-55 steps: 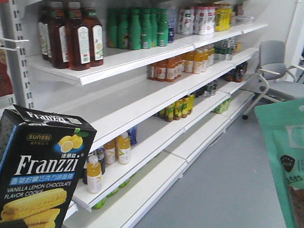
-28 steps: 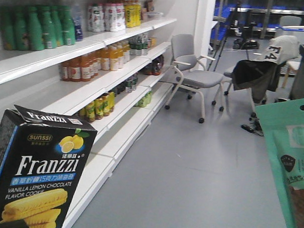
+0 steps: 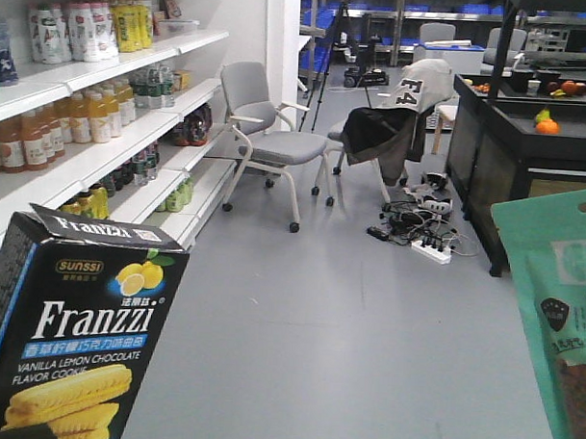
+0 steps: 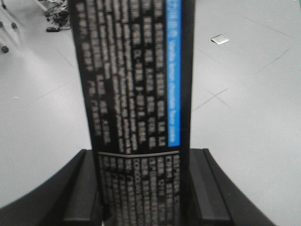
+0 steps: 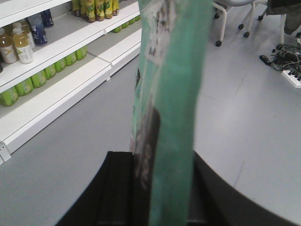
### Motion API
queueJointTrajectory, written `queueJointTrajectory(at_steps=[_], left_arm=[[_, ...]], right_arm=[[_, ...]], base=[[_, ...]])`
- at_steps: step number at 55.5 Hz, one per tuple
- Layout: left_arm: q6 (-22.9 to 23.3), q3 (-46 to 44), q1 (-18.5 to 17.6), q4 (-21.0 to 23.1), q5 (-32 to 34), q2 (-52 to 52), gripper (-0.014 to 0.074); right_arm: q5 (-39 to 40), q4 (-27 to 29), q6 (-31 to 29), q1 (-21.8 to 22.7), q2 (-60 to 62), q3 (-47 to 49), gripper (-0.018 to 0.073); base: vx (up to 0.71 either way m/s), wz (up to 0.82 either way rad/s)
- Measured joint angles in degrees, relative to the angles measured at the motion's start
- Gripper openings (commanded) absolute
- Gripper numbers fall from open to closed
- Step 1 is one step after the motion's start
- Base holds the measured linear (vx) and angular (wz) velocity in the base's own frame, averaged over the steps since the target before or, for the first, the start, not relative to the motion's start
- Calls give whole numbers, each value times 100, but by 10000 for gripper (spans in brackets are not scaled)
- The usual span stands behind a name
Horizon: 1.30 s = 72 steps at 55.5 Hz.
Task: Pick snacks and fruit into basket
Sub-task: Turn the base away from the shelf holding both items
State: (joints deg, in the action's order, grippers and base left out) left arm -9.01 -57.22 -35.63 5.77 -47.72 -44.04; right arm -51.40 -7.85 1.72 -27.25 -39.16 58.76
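- Shelves (image 3: 94, 126) run along the far left, stocked with bottles (image 3: 80, 116); the labels are too small to read, and the nearest rows are cut off by the frame edge.
- The box (image 3: 72, 337) stands upright in the lower left of the front view, "Franzzi" face toward the camera; its bottom and left corner are cropped.
- In the left wrist view the box (image 4: 136, 94) rises between the left gripper's (image 4: 146, 188) dark fingers (image 4: 87, 188), which press its broad front and back faces; it is held clear above the grey floor (image 4: 249, 94); its print is blurred and its top runs out of frame.
- A grey chair (image 3: 267, 132) stands on the floor just beside the shelves.
- A second chair (image 3: 392, 127) further right is largely hidden under draped clothing.
- Cables (image 3: 422, 234) lie tangled on the floor below it.
- A dark counter (image 3: 527, 141) carries orange fruit (image 3: 548, 125); other items on it are too small to tell.
- The pouch (image 3: 550, 315) fills the lower right of the front view, its right and bottom parts cropped.
- The right wrist view shows the pouch (image 5: 169, 94) edge-on and blurred, clamped by the right gripper (image 5: 155, 188); one finger (image 5: 117, 188) is plain, the other is half hidden behind the pouch.
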Motion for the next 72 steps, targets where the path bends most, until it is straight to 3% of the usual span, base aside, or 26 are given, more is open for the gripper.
queueJointTrajectory(at_steps=[72], left_arm=[[0,0,0,0,0,0,40]], right_arm=[[0,0,0,0,0,0,-7]], base=[[26,-4]])
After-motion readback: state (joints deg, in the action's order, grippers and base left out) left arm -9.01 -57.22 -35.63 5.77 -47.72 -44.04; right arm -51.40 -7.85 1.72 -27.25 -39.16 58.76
